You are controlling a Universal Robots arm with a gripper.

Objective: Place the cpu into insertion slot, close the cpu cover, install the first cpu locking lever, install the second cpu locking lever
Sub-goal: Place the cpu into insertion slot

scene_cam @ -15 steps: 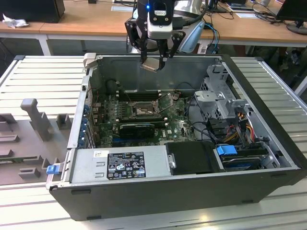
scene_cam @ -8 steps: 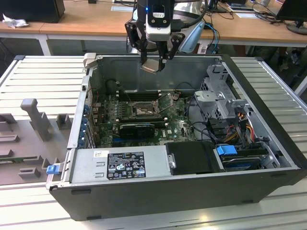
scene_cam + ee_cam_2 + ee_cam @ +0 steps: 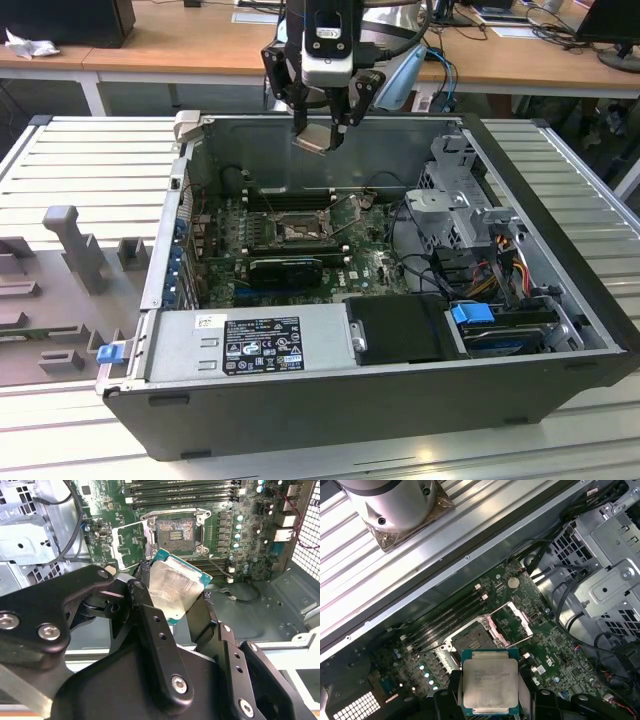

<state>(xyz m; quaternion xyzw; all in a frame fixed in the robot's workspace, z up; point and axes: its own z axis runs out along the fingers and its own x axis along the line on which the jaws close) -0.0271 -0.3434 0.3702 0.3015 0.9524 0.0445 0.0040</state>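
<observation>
Placement is in hand: black jaws, clamped on the small square silver-topped cpu [image 3: 175, 587], hold it tilted well above the open black square insertion slot [image 3: 175, 531], so seating calls for levelling and alignment.

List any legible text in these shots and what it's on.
Nothing reads clearly.
Black label on the power supply: print too small.
White sticker beside it: too small.
cpu top, held in the claw: faint print lines, blurred.
Circuit board markings: too small.
</observation>
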